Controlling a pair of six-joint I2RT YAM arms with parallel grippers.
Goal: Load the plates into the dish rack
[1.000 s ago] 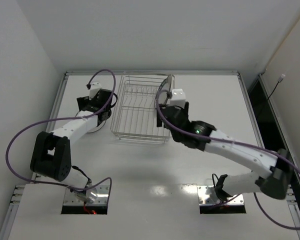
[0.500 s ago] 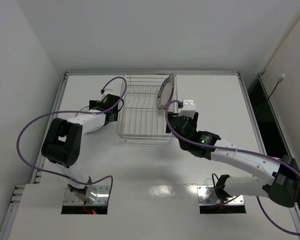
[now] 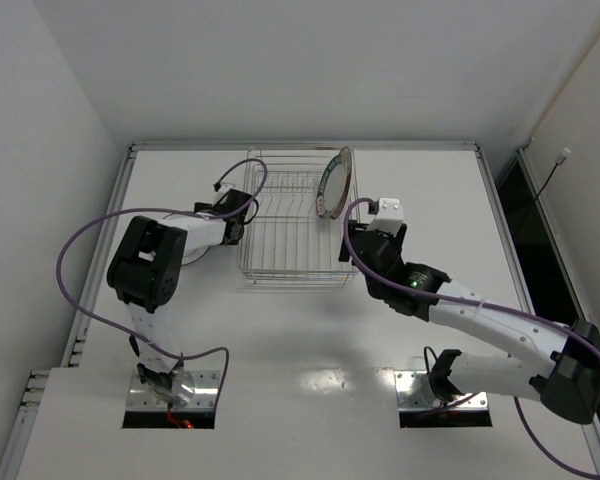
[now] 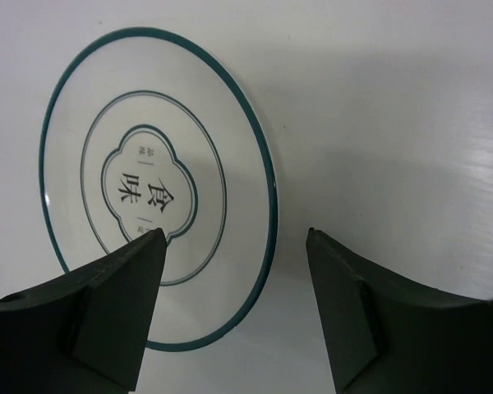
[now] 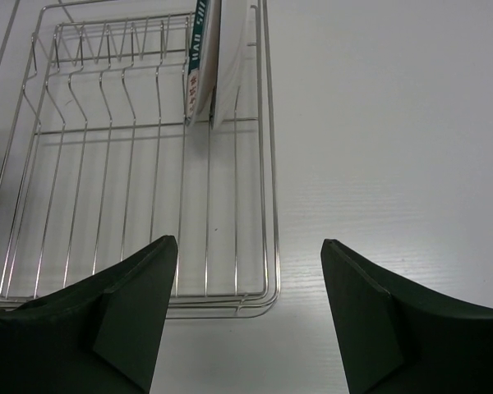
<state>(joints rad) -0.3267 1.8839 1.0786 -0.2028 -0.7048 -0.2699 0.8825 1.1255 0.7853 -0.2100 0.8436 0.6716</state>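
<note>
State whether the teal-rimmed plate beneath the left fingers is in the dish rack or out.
Out: the teal-rimmed plate lies flat on the table.

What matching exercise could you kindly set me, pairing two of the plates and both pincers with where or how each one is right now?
Things:
1. teal-ringed plate
2. lettered-rim plate
3. left pincer
4. right pincer

Places or states:
A. open, at the near right corner of the rack
B. standing upright at the rack's right end
C. lying flat on the table
D. open, above the flat plate

Pairs: 1-C, 2-B, 3-D, 4-A
</note>
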